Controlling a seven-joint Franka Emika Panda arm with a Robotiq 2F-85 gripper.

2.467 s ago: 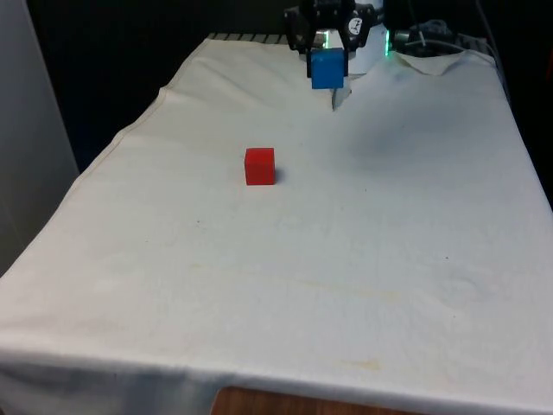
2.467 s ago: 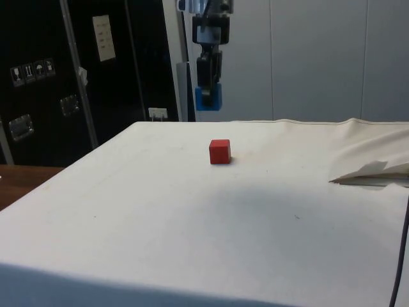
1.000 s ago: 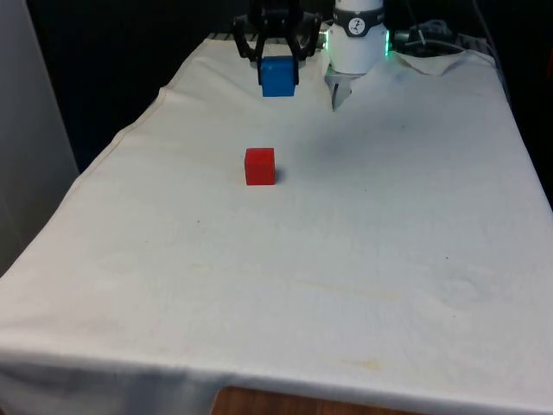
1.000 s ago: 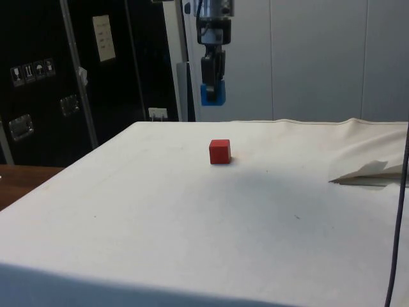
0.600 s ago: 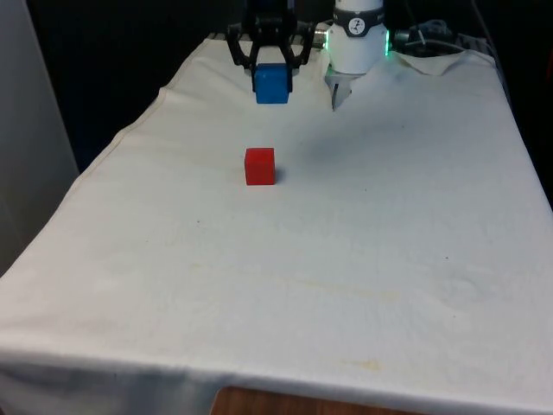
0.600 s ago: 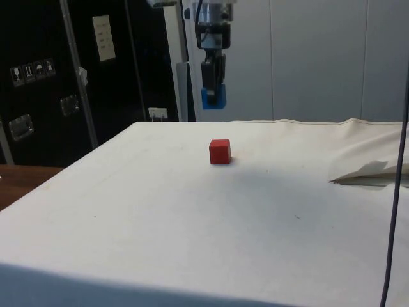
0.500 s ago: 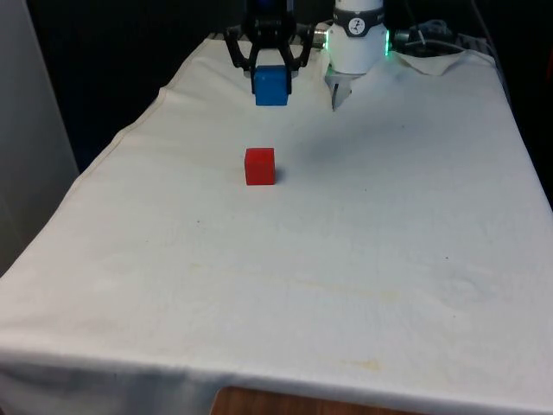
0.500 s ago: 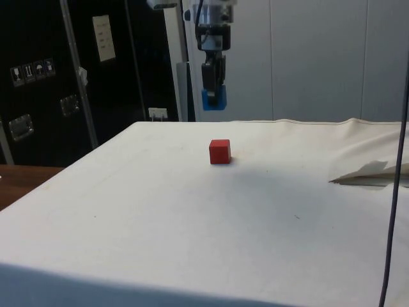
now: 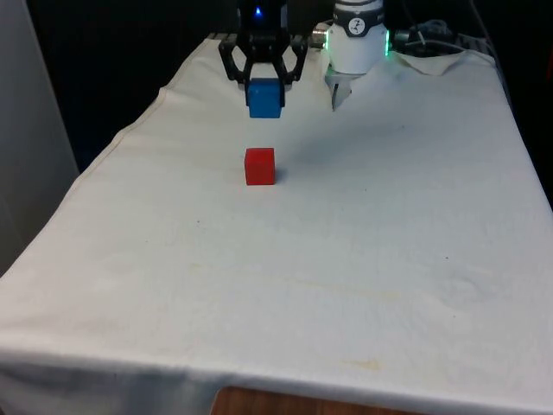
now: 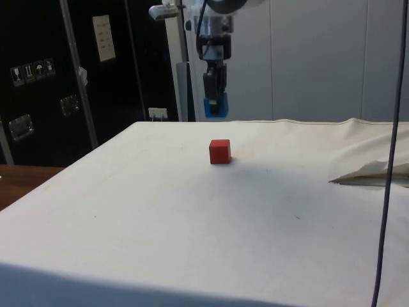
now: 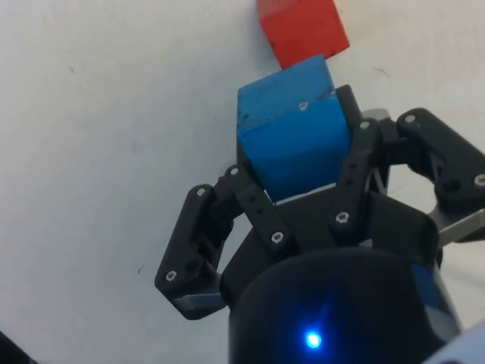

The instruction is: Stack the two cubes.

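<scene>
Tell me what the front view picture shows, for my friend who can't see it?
A black tool holds a blue cube in the air above a table under a white cloth. A red cube sits on the cloth below it, a little nearer the camera, with open space between the two cubes.

Your front camera looks down the table [image 9: 363,285] from its near edge; the side camera sits low at one long edge. Both share the red cube [image 9: 259,166] — the wrist camera sees it from close above.
</scene>
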